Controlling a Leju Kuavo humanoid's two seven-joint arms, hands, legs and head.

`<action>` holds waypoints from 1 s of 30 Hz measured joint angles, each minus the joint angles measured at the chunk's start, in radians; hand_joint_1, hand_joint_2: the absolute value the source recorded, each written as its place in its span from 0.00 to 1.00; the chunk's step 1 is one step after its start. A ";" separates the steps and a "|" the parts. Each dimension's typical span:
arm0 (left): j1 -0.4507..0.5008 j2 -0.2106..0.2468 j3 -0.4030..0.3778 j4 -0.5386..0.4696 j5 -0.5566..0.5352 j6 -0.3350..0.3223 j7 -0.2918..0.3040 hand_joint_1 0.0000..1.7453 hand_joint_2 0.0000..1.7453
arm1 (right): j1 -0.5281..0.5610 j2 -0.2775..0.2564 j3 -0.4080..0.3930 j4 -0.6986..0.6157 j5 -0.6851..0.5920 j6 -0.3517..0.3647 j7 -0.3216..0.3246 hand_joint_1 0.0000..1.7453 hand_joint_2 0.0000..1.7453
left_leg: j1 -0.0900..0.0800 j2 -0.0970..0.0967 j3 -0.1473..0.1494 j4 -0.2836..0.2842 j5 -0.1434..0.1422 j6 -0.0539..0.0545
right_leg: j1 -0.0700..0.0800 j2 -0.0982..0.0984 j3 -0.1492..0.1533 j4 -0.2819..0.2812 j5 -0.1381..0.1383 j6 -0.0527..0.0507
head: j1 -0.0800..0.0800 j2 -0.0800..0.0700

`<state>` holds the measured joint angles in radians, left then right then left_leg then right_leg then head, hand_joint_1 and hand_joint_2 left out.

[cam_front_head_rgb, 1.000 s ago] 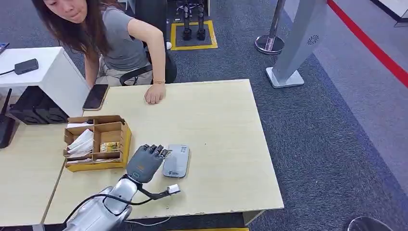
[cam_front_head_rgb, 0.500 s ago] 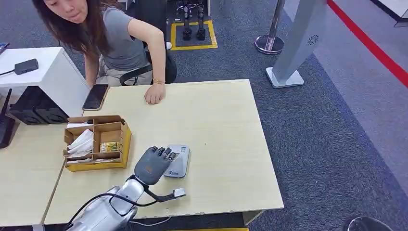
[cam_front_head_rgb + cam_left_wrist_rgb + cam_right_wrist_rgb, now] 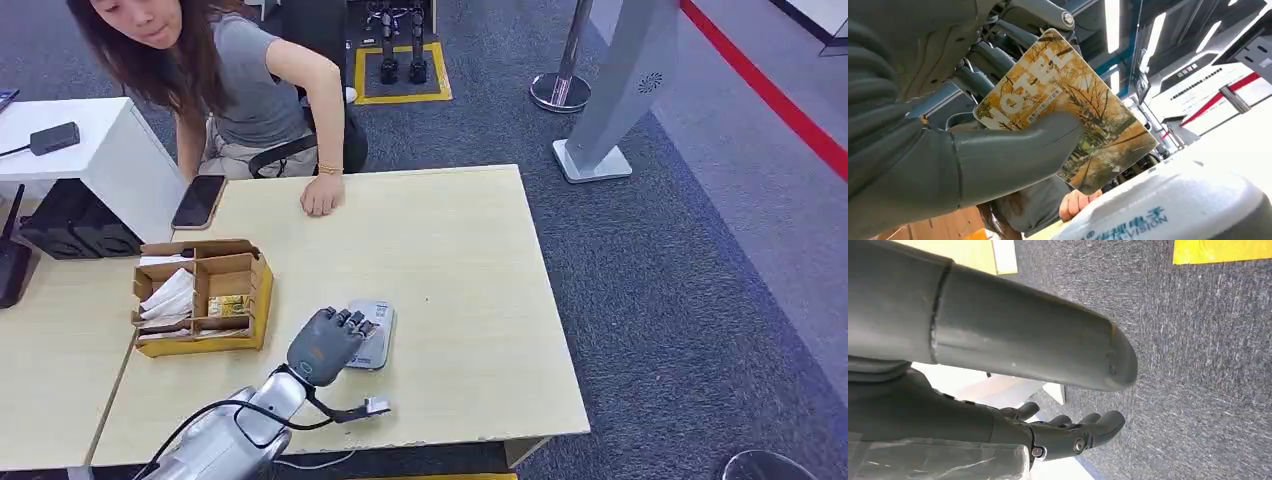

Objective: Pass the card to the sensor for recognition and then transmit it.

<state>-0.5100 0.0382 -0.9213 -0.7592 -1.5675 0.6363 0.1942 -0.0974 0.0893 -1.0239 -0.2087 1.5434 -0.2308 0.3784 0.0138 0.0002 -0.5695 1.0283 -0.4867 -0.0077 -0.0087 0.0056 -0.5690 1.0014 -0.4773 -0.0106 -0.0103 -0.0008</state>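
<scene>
A pale wood worktop (image 3: 470, 260) stands on grey carpet (image 3: 700, 280), with a red barrier belt (image 3: 770, 95) at the far right and a grey angled stand (image 3: 620, 90) beyond the far corner. A person (image 3: 230, 80) sits at the far edge, one hand resting on the wood. A phone (image 3: 198, 201) lies near the far left corner, and a cardboard box (image 3: 205, 296) with compartments holding papers sits at the left.

The left robot hand (image 3: 325, 345) reaches forward from the near edge, back upward, its fingers over the near left part of the grey sensor (image 3: 375, 330). In the left wrist view the thumb (image 3: 1013, 155) presses a card (image 3: 1068, 112) printed with yellow trees against the fingers behind it, the card held just above the sensor's white top; whether they touch cannot be told.

The right robot hand (image 3: 1048, 432) hangs over carpet, fingers loosely curled and apart, holding nothing.

The head view hides the card beneath the hand.
</scene>
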 joint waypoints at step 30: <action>0.003 -0.027 0.000 0.043 0.001 0.000 -0.093 1.00 1.00 | 0.000 0.000 0.000 0.000 0.000 -0.001 -0.003 0.00 0.00 | 0.000 0.000 0.000 0.000 0.001 0.000 | 0.000 0.000 0.001 0.000 0.001 0.000 | 0.000 0.000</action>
<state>-0.5071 0.0107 -0.9209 -0.7160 -1.5663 0.6363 0.1011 -0.0977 0.0893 -1.0239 -0.2083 1.5435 -0.2316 0.3754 0.0137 0.0000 -0.5694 1.0283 -0.4855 -0.0072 -0.0089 0.0052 -0.5683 1.0014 -0.4767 -0.0102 -0.0103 -0.0011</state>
